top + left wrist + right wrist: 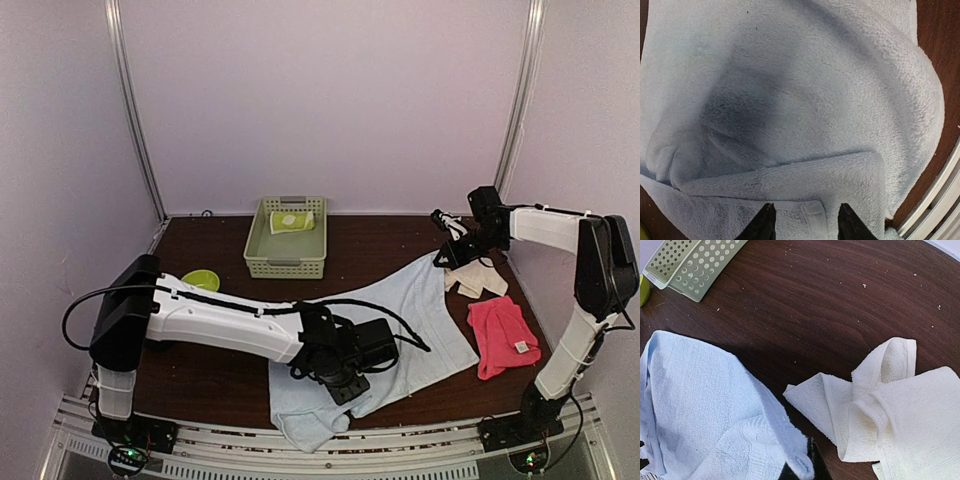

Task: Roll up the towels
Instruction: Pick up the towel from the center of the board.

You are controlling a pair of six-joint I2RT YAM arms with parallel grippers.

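Straddles the folded near hem of the light blue towel (815, 100) with the left gripper (805, 222), fingertips spread to either side of the stitched edge, nothing pinched yet as far as can be told. Risks closing on the top fold alone, leaving the lower layer flat and starting a loose, lopsided roll. Risks also shoving the near end, already overhanging, further off the table (815, 300) edge. Farther out, pinches the far corner of the same towel in the right gripper (445, 256), pressed shut on it and raised off the wood. Could pull the sheet taut or skewed against the roll if held too high, or let it snap slack and bunch if released too soon. Could also drag cloth over the cream-white towel (900, 405), crumpled just beside that corner. Leaves the hot pink towel (500, 335) unrolled near the right edge, and the lime-green towel (293, 222) at the back inside the green basket (258, 250)
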